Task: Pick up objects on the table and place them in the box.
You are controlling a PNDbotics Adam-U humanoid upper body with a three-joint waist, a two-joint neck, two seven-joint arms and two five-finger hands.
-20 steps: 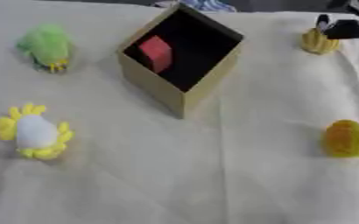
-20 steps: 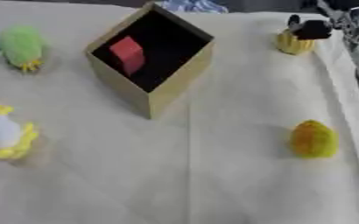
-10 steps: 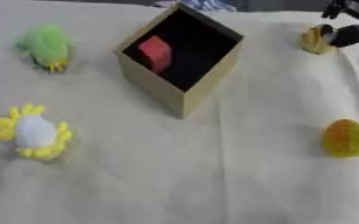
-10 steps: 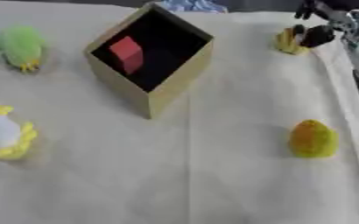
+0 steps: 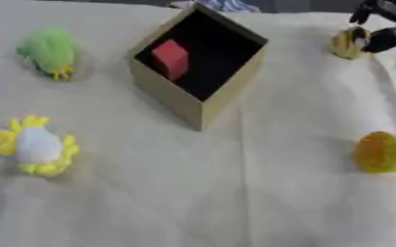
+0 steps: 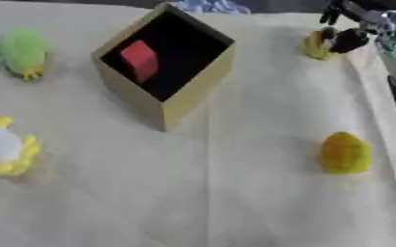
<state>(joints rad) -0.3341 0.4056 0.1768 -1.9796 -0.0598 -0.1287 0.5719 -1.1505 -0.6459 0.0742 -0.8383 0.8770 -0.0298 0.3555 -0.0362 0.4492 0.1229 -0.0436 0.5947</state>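
Over the last second the right hand (image 6: pixel 353 29) has come down to the small yellow toy (image 6: pixel 318 44) at the far right corner of the table (image 5: pixel 235 202) and now sits just above and to the right of it, dark fingers (image 5: pixel 380 39) touching or nearly touching its right side. Whether those fingers are curled around the toy or only resting against it cannot be told. The toy stands on the cloth, well apart from the box (image 5: pixel 203 103), which lies to its left with its open mouth turned up and a red block (image 5: pixel 172 58) already inside. So the coming move, as I judge it, is a carry leftward and a little toward the robot, and the right hand is plainly the nearer one. Three other toys wait: an orange-yellow one (image 5: pixel 381 152) on the near right, a green one (image 5: pixel 48 49) on the far left, and a white and yellow one (image 5: pixel 34 145) on the near left. No left hand shows.
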